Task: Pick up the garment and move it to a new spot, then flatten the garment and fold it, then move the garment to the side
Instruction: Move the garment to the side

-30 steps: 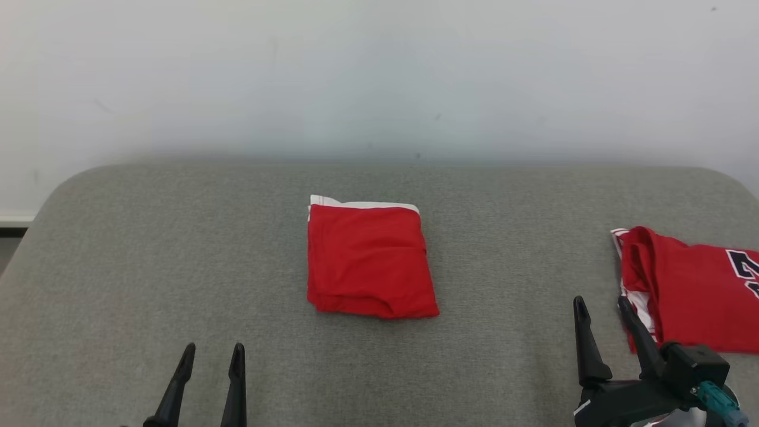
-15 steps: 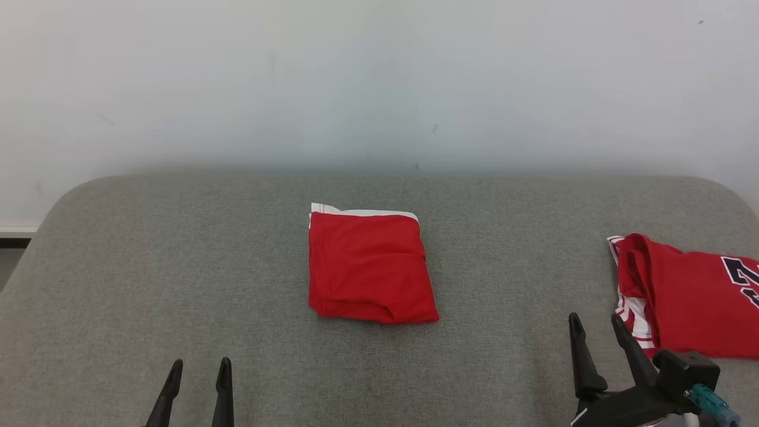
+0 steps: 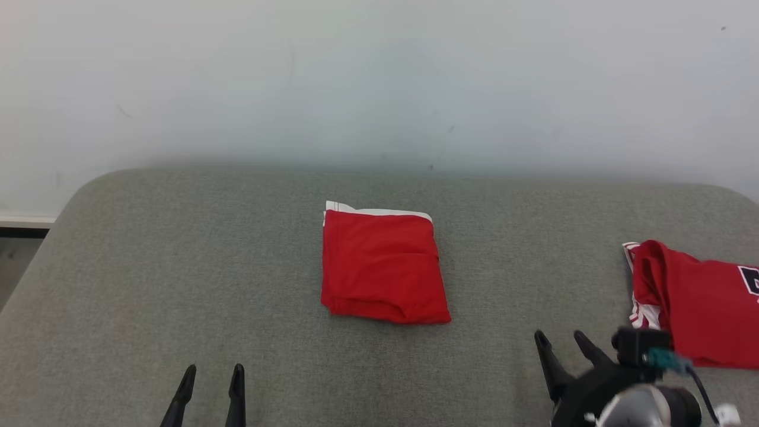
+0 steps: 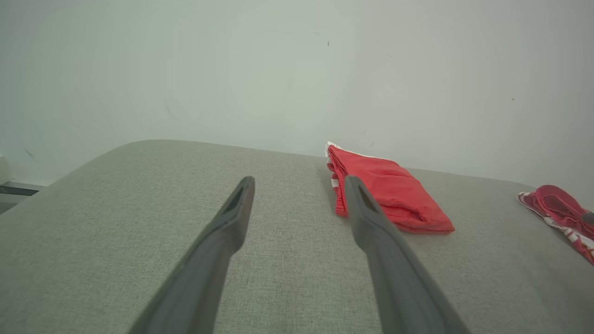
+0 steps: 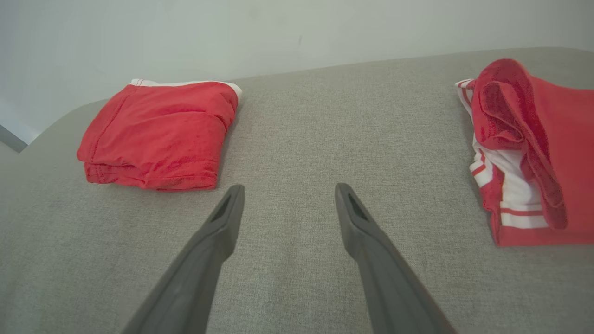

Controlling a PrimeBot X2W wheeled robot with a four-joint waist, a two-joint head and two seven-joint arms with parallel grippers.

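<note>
folded red garment (image 3: pixel 382 267) lies flat in middle of grey desk (image 3: pixel 148 267), white trim along its 12 o'clock edge. left pincer (image 3: pixel 213 369) at garment's 7 o'clock, fingers spread, empty, well apart from cloth. right pincer (image 3: pixel 559 336) at garment's 4 o'clock, likewise spread and empty. second red jersey (image 3: pixel 699 308) at garment's 3 o'clock, near right pincer, not touching.

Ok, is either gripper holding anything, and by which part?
Nothing is held; left gripper and right gripper both stand open, clear of the folded red garment.

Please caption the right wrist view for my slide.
Open right gripper hovers between folded red garment and red jersey.
</note>
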